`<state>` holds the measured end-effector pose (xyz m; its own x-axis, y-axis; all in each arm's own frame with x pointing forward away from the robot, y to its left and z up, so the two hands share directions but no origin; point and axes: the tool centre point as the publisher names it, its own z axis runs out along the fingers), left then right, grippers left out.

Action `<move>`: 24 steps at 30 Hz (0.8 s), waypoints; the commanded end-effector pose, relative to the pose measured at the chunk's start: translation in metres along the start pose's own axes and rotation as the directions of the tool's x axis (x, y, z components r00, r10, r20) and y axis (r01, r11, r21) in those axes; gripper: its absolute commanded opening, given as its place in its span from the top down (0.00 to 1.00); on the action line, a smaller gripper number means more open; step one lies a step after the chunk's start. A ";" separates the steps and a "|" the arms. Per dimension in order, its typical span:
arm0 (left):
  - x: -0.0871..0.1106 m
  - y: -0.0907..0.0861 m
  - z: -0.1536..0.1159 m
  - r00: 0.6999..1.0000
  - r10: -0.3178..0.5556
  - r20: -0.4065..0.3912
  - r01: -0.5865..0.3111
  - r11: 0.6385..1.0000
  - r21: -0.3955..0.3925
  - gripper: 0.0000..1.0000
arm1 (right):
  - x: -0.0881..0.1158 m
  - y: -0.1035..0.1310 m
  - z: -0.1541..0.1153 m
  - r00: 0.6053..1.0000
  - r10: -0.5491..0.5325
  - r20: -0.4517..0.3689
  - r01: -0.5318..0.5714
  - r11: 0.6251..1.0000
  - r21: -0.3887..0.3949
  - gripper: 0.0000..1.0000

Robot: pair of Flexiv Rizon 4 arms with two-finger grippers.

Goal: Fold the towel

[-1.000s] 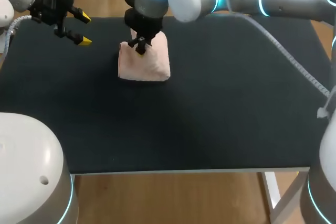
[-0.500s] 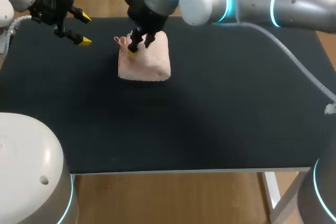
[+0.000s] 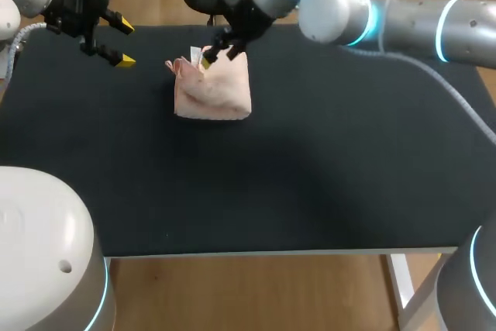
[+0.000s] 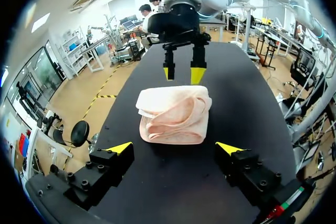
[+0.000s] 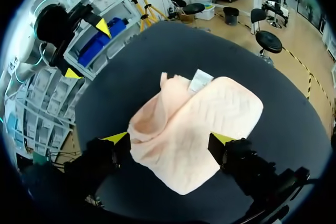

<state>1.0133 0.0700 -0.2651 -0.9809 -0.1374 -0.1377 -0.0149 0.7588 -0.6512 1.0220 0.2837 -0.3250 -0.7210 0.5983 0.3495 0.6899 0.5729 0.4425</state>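
A pink towel (image 3: 212, 91) lies folded into a thick bundle on the far left part of the black table (image 3: 325, 176). A loose corner and a white tag (image 5: 200, 81) stick out at its far side. My right gripper (image 3: 215, 53) hovers open just above the towel's far edge, holding nothing. In the right wrist view the towel (image 5: 194, 124) lies below and ahead of that gripper (image 5: 169, 139). My left gripper (image 3: 124, 43) stands open off to the left of the towel. In its own view the left gripper (image 4: 175, 148) faces the towel (image 4: 176, 115), with the right gripper (image 4: 182, 72) beyond.
My right arm (image 3: 387, 13) stretches in from the right along the table's far edge. The table's front edge (image 3: 279, 253) lies well away from the towel.
My right gripper has opened, let go of the towel and risen back toward the far edge. The released corner has flopped out at the towel's far left. The left arm has kept still.
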 end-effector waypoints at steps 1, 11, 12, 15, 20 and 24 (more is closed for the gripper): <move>0.001 0.001 0.000 1.000 0.003 0.003 -0.003 1.000 0.003 0.00 | 0.001 -0.010 0.002 1.000 -0.004 0.002 0.004 1.000 -0.021 1.00; 0.001 0.001 0.000 1.000 0.003 0.003 -0.003 1.000 0.003 0.00 | 0.022 -0.014 0.031 0.994 -0.101 -0.038 0.103 0.994 0.043 1.00; 0.001 0.001 0.000 1.000 0.003 0.003 -0.003 1.000 0.003 0.00 | 0.023 -0.014 0.037 0.993 -0.110 -0.040 0.112 0.992 0.054 1.00; 0.001 0.001 0.000 1.000 0.003 0.003 -0.003 1.000 0.003 0.00 | 0.027 -0.015 0.050 0.989 -0.132 -0.065 0.137 0.986 0.090 1.00; 0.001 0.001 0.000 1.000 0.003 0.003 -0.003 1.000 0.003 0.00 | 0.038 -0.017 0.067 0.977 -0.177 -0.122 0.193 0.972 0.133 1.00; 0.001 0.001 0.000 1.000 0.003 0.003 -0.003 1.000 0.003 0.00 | 0.045 -0.022 0.078 0.966 -0.203 -0.162 0.230 0.958 0.170 1.00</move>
<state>1.0133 0.0700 -0.2651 -0.9809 -0.1376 -0.1378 -0.0149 0.7588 -0.6512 0.9709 0.3298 -0.3718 -0.8491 0.3893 0.3570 0.5143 0.7635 0.3907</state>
